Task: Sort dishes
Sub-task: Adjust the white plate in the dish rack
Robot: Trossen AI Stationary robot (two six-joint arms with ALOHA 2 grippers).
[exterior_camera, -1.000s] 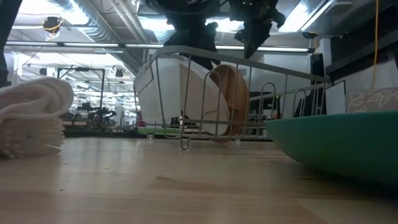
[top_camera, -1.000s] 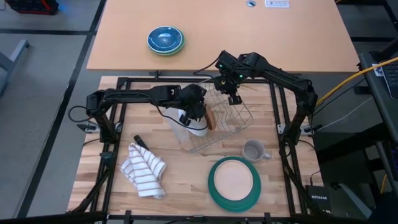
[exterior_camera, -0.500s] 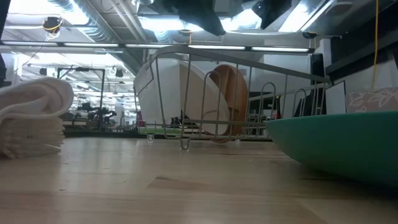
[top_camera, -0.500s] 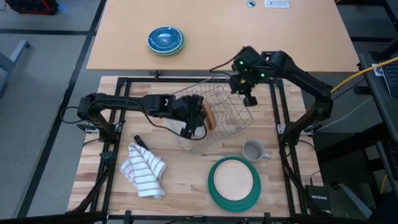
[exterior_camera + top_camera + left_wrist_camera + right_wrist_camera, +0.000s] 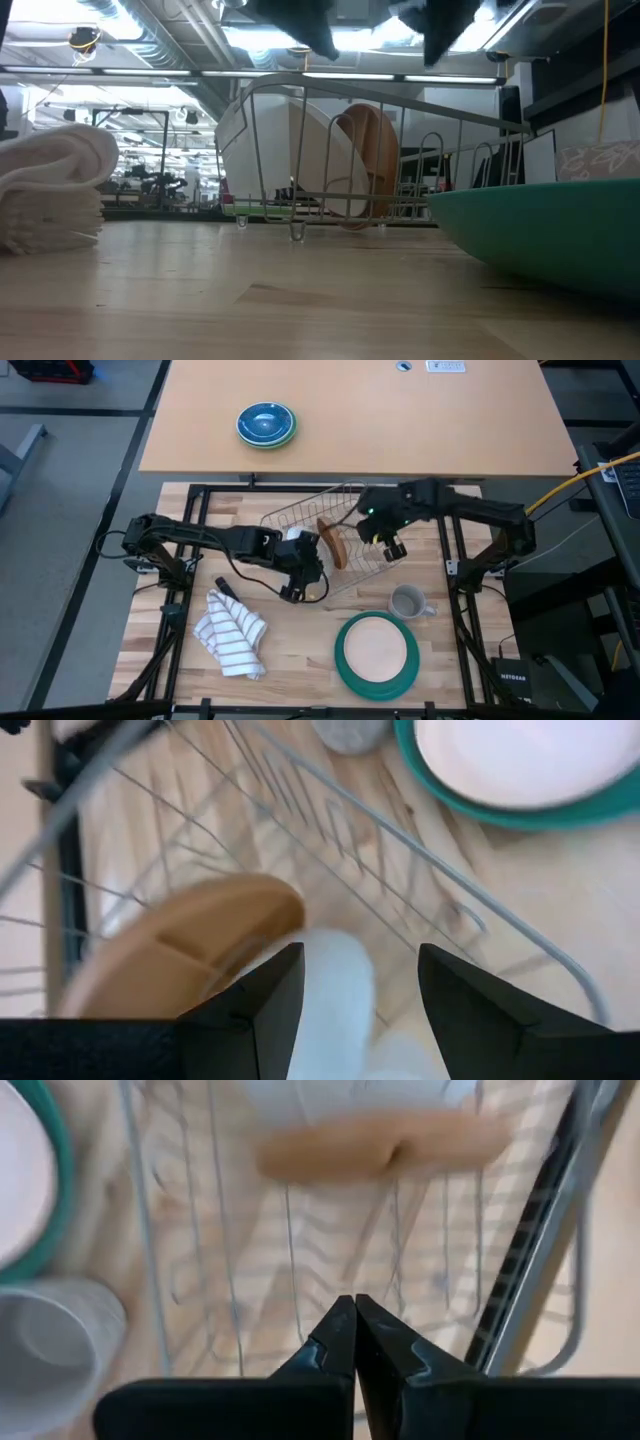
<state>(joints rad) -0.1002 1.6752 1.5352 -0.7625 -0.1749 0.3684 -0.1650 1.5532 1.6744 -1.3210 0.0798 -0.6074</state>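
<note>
Left gripper [image 5: 292, 592], fingers parted and empty, hovers directly over the white plate [image 5: 335, 990] standing in the wire rack [image 5: 370, 555]; beside that stands the tan plate [image 5: 332, 543]. Right gripper [image 5: 392, 550], clenched and empty, hangs over the rack's right side. In front lies the green plate [image 5: 350, 670]. Descending carelessly could topple either standing plate.

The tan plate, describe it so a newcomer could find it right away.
Find the wire dish rack at the wooden table's far middle. Two plates stand on edge inside; the tan plate is the wood-coloured one, beside the white plate.
</note>
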